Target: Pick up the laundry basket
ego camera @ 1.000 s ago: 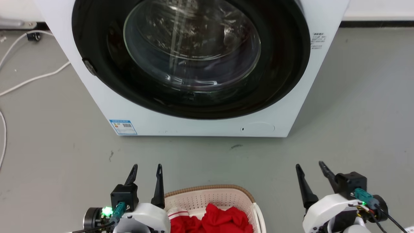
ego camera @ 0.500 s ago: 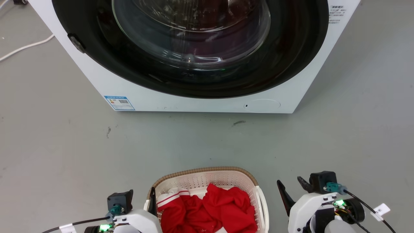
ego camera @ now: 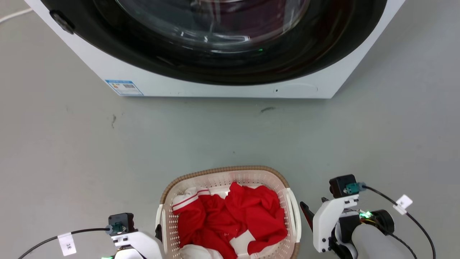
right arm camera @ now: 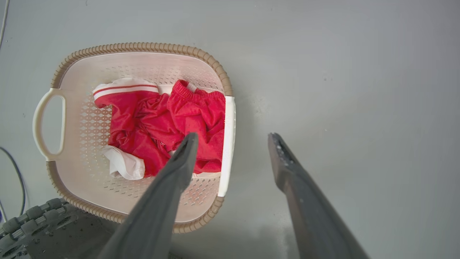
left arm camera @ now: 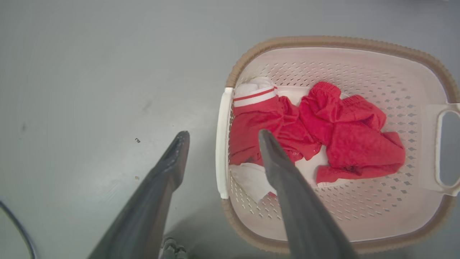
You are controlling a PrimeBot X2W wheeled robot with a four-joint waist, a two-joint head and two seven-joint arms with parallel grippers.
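Observation:
The laundry basket stands on the grey floor at the bottom middle, cream with perforated walls and a brown woven rim. Red and white clothes lie in it. My left gripper is open above the basket's left white handle; one finger is over the floor, the other over the clothes. My right gripper is open in the same way over the right white handle. In the head view the right gripper hangs just right of the basket. I cannot tell whether any finger touches a handle.
A white washing machine with a large dark round door stands on the floor beyond the basket. Bare grey floor lies between them. A labelled cable trails at the lower left. Part of my dark base shows by the basket.
The head camera has tilted down, so the washer slid up the picture. Both grippers have tipped from pointing forward to pointing down beside the basket's handles.

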